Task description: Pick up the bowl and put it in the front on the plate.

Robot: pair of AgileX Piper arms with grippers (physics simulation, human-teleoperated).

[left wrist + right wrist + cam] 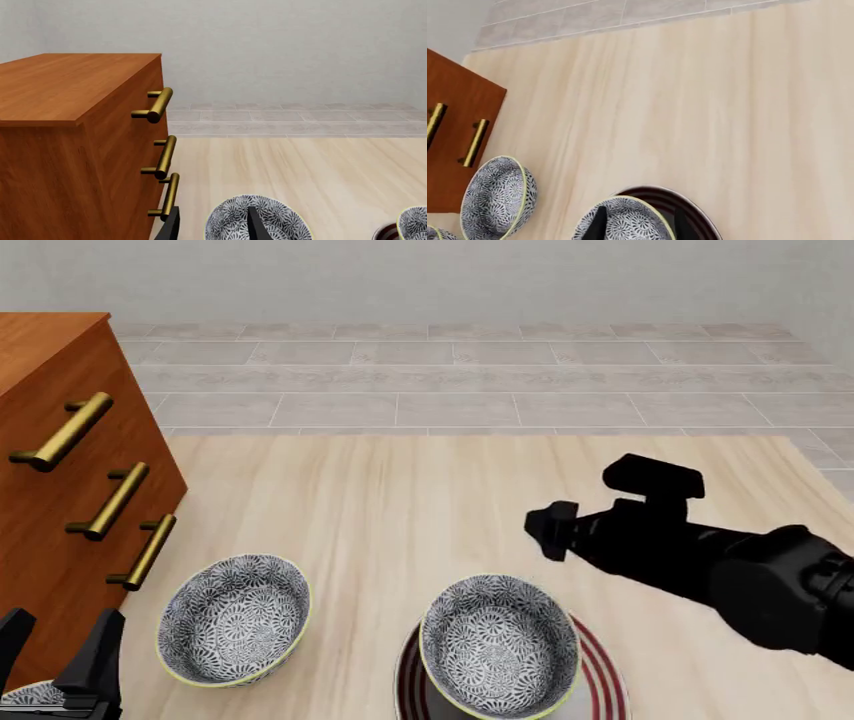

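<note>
The bowl [501, 645], blue-grey floral with a pale yellow rim, sits upright on the red-ringed plate [603, 680] at the table's front, right of centre. My right gripper [550, 528] hovers just beyond and above it. In the right wrist view the right gripper [640, 227] is open, its fingers spread over the bowl [627, 220] and the plate [660, 194], holding nothing. My left gripper [56, 650] is open at the front left corner; in its wrist view the left gripper [213, 227] faces a look-alike bowl [233, 220].
A look-alike bowl [234, 618] stands on the table left of the plate. Part of another bowl [27, 698] shows at the front left edge. A wooden drawer cabinet [54, 390] with brass handles [114, 502] fills the left side. Tiled floor lies beyond the table.
</note>
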